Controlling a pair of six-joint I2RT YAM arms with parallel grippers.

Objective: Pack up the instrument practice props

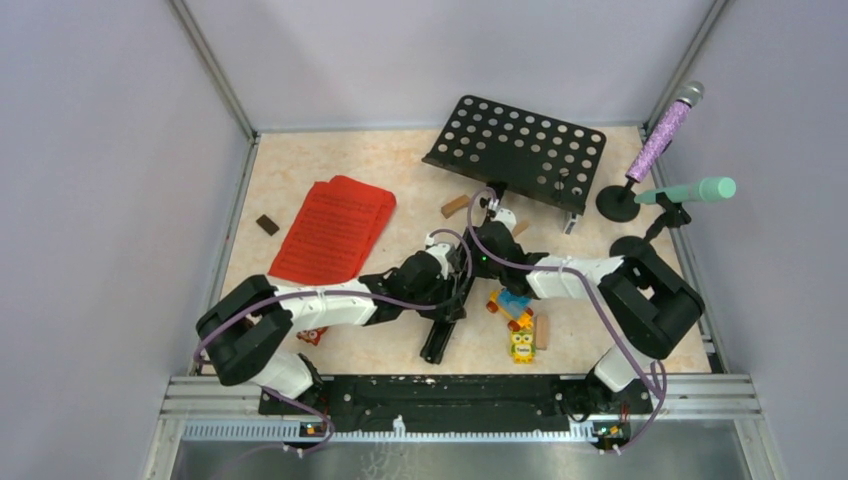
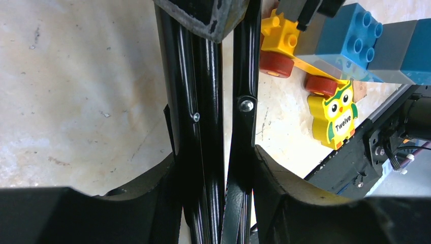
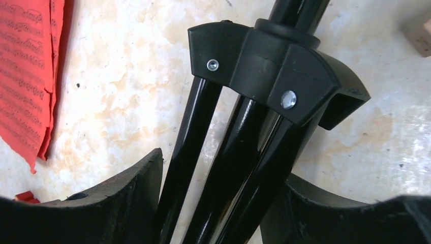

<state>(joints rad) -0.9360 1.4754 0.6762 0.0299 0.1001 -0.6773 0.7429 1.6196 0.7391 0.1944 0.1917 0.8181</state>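
At mid-table, the left gripper (image 2: 213,155) and right gripper (image 3: 223,168) both pinch the tripod legs (image 2: 203,101).
The 3 black legs run together between each pair of fingers (image 3: 127,203), the right grip just under their hub (image 3: 284,66), the left beside a yellow owl figure (image 2: 338,114). Music rack (image 1: 518,150) sits at the rear, red sheet-music pages (image 1: 335,228) lie left, purple microphone (image 1: 663,135) and mint-green microphone (image 1: 692,190) stand in 2 holders (image 1: 617,203) at right.
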